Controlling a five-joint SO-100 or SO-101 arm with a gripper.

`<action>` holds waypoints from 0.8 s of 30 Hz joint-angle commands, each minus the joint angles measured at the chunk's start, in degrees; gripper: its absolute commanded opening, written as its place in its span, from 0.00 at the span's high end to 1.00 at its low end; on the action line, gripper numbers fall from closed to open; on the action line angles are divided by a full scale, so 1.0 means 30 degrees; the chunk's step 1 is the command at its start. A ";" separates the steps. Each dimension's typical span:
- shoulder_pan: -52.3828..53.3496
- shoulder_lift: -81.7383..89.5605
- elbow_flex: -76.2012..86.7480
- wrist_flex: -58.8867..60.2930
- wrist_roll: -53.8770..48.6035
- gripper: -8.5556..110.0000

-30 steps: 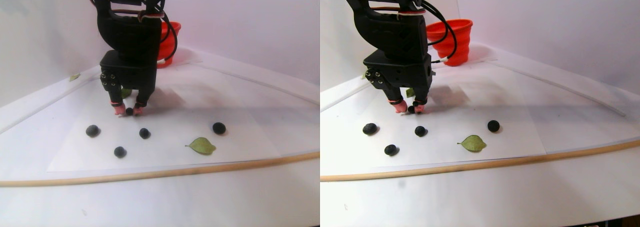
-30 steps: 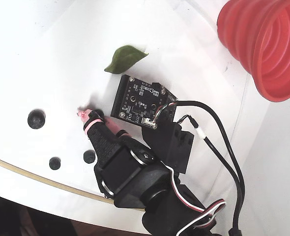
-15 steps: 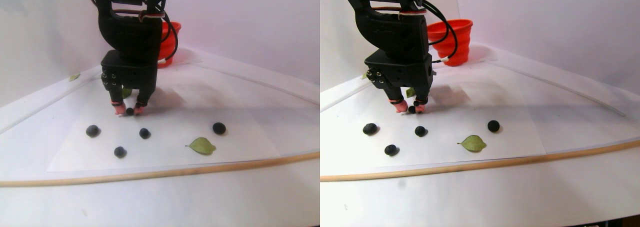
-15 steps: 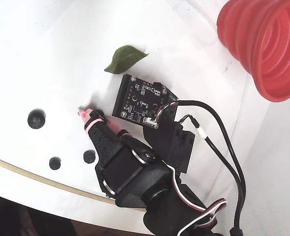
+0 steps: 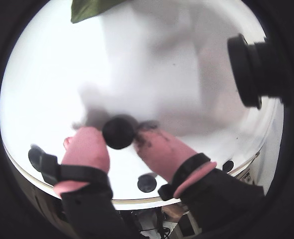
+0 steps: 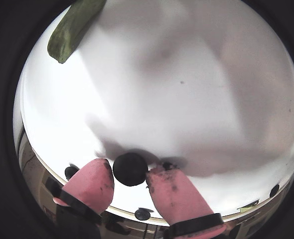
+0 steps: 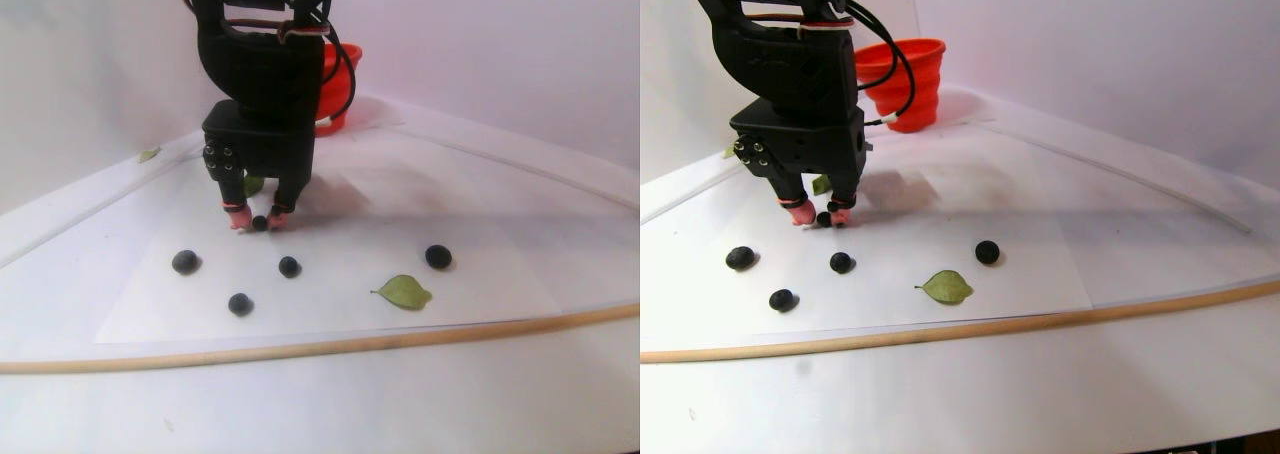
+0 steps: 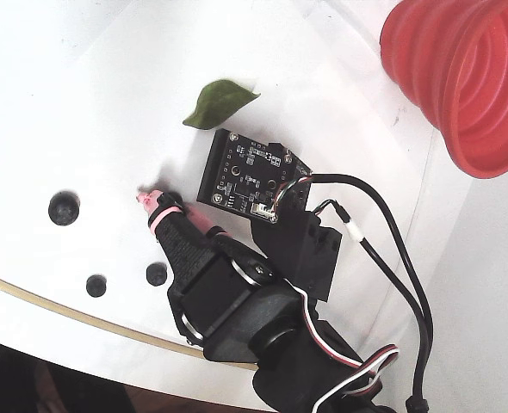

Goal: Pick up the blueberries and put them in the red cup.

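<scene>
Gripper (image 5: 121,144) down at the counter (image 7: 400,394), pink-capped fingertips (image 6: 89,184) closed narrowly on one blueberry (image 5: 118,132); both wrist views show the berry pinched between the two tips, touching each. Whether the berry is off the surface cannot be told.

Stereo pair view: gripper (image 7: 258,221) stands near-vertical over a white paper sheet (image 7: 480,274); held berry (image 7: 259,222) sits at the sheet's far-left part.

Other blueberries loose on the sheet, nearer the camera: one at left (image 7: 185,262), one centre (image 7: 289,266), one at the front (image 7: 239,303), one at right (image 7: 437,256). All apart from each other and from the gripper.

Green leaf (image 7: 404,292) lies flat between the centre and right berries, slightly forward. Second leaf (image 8: 219,101) lies just behind the gripper, toward the cup; its edge shows at the top of both wrist views (image 5: 89,7).

Red cup (image 7: 905,79) upright at the back of the counter, off the sheet, well apart from the berries; in the left half the arm (image 7: 262,64) partly hides it. Fixed view: cup (image 8: 461,82) at top right, ribbed inside visible, contents not discernible.

Wooden strip (image 7: 320,346) runs along the counter in front of the sheet.
</scene>
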 commanded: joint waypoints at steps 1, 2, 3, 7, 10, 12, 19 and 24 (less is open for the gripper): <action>0.0059 0.1553 -0.0234 0.0088 0.0352 0.82; 0.0059 0.1611 -0.0234 0.0117 0.0352 0.82; 0.0059 0.1641 -0.0234 0.0146 0.0352 0.82; 0.0088 0.1816 -0.0264 0.0146 0.0293 0.82; 0.0059 0.2051 -0.0176 0.0234 0.0234 0.82; 0.0059 0.2051 -0.0146 0.0234 0.0205 0.82; -0.0117 0.1992 0.0117 0.0234 0.0293 0.82; -0.0234 0.1992 0.0410 0.0234 0.0205 0.82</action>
